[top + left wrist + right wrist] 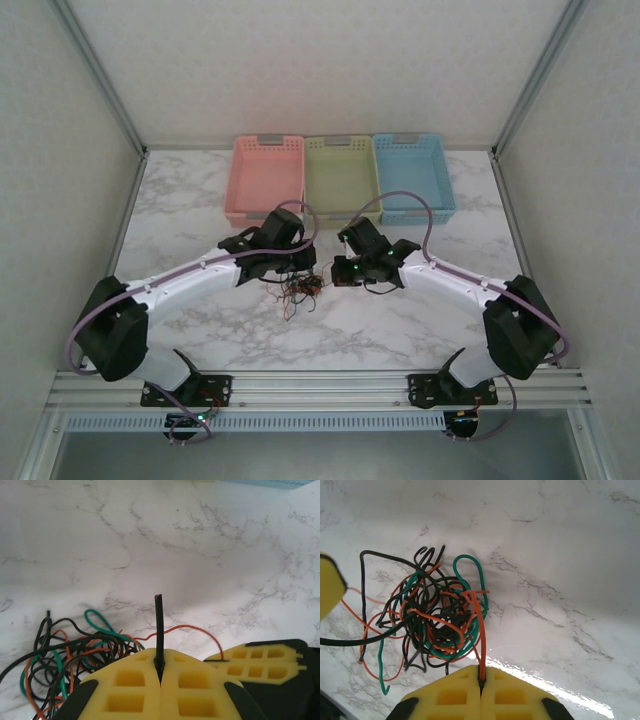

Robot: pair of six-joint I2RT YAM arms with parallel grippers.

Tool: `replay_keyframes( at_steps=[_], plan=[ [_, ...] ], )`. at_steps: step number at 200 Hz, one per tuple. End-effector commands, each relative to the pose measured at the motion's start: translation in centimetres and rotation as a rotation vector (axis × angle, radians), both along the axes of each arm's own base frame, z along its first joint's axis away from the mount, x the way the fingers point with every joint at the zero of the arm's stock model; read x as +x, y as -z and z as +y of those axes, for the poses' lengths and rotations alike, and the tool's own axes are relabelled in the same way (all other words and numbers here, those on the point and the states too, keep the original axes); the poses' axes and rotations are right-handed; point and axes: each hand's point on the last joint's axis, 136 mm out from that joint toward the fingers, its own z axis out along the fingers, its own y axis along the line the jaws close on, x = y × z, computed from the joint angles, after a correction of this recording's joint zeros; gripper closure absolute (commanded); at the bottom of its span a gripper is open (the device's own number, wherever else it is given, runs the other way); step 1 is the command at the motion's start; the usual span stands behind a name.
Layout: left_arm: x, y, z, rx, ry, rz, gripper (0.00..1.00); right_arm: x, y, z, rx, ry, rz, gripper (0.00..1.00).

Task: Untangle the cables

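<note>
Knotted clump of thin orange, black and green cables (437, 620) lies on white marble table (560, 555), ten o'clock from my yellow right gripper (481, 682), clamped on an orange strand (479, 630); my left gripper (160, 672) pinches a black strand (159, 625). Pulling apart may tighten the knot.

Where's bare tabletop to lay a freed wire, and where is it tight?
Bare white marble table lies between the tangled clump of thin orange, black and green cables and the arm bases, and left of the pink plastic basket. Crowded: the centre, where the left fingers and right fingers pinch strands.
</note>
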Motion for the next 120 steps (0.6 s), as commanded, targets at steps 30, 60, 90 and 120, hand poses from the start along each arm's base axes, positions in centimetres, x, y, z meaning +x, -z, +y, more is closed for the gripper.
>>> replay_keyframes(
  at_steps=[30,60,90,120],
  plan=[
    [-0.9,-3.2,5.2,0.149,-0.056,-0.102,1.0,0.8,-0.7,-2.8,-0.016,0.046,-0.037,1.0],
    [-1.6,-4.4,8.9,0.199,-0.11,-0.126,1.0,1.3,-0.2,-5.6,-0.037,0.111,-0.031,1.0],
    [-2.4,-5.6,12.3,0.216,-0.173,-0.144,1.0,1.7,0.6,-8.4,-0.061,0.179,-0.013,1.0],
    [-3.0,-6.5,14.9,0.212,-0.222,-0.155,1.0,2.0,1.4,-10.6,-0.081,0.226,0.003,1.0]
  ],
)
